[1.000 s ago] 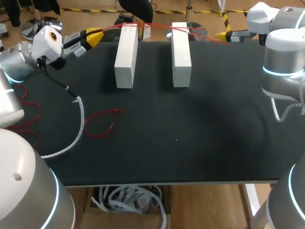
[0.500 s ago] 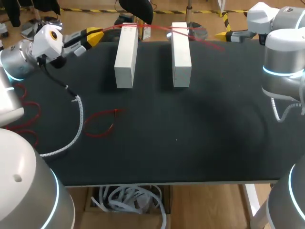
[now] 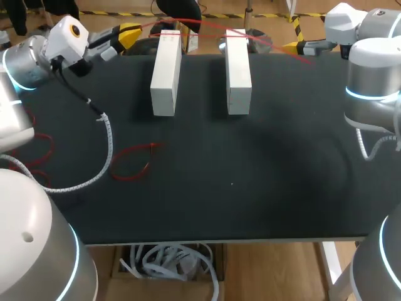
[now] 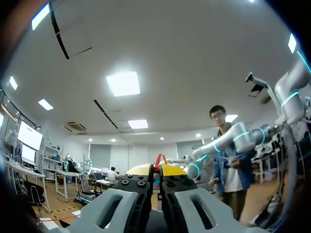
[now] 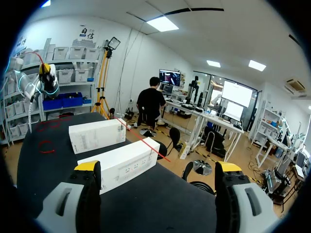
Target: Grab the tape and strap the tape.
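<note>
Left pincer (image 3: 131, 31), at 11 o'clock, is clamped on the thin red tape (image 5: 146, 141) strung over the boxes (image 3: 166, 72) at 12 o'clock; it is judged light and limp, best pinched at its loose end by the wide-open, empty right pincer (image 5: 158, 168).

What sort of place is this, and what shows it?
Probably a robotics lab bench: left gripper shut on red tape stretched over two white boxes, open right gripper, black table.

On the table (image 3: 250, 188), the right box (image 3: 238, 69) lies parallel, just right of the left box (image 3: 166, 72). The tape (image 3: 213, 28) crosses over both boxes' far ends. A loose loop (image 3: 133, 162) lies before the left box, slightly leftward.
</note>
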{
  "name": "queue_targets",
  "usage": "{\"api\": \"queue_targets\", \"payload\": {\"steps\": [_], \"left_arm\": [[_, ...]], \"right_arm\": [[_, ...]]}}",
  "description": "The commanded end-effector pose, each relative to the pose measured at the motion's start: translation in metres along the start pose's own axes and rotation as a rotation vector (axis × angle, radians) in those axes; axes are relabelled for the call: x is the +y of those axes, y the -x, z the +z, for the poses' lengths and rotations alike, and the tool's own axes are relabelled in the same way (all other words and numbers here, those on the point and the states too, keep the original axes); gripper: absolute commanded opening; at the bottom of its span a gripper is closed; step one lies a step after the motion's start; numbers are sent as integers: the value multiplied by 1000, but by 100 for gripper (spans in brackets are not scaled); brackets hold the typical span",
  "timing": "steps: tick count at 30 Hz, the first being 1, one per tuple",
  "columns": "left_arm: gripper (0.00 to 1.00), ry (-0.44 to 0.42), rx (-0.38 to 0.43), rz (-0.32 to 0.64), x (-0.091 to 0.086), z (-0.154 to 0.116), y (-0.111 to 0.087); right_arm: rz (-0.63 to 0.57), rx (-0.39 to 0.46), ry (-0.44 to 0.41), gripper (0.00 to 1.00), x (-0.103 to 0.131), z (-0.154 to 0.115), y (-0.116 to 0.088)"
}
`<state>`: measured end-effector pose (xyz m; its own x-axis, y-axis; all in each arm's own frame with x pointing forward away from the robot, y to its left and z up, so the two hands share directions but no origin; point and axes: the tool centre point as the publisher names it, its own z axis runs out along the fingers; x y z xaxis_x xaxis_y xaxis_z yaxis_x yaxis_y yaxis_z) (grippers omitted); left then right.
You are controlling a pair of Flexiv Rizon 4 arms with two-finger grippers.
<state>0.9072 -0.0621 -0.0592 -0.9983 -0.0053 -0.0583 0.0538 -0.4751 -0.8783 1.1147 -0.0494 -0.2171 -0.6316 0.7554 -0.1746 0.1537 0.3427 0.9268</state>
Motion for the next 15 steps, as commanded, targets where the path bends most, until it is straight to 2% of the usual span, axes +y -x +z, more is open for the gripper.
{"api": "queue_targets", "payload": {"steps": [1, 7, 15], "left_arm": [[0, 5, -72, -11, -10, 7, -23], [0, -13, -66, -9, -17, 14, -33], [0, -22, -64, -14, -20, 15, -32]], "right_arm": [[0, 1, -3, 100, 0, 0, 0], [0, 1, -3, 100, 0, 0, 0], [0, 1, -3, 100, 0, 0, 0]]}}
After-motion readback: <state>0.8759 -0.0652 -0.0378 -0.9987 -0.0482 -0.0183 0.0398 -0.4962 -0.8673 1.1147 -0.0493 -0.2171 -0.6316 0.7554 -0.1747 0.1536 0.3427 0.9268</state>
